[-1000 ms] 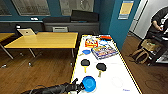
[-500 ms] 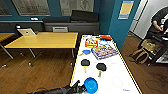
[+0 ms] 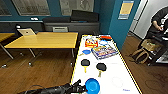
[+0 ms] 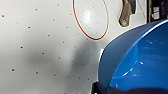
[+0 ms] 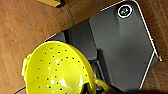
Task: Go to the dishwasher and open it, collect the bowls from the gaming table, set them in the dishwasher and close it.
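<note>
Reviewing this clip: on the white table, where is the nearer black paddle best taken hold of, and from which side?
Probably by its yellowish handle, coming from above at the robot's end of the gaming table. The nearer black paddle lies flat, its round head away from the robot and the narrow handle pointing back toward it, so the tool could close across the handle. The other paddle lies apart to its left.

Head camera high, facing forward-down along the gaming table; left wrist camera close over the same white top and blue bowl; right wrist camera looks down on wood floor.
</note>
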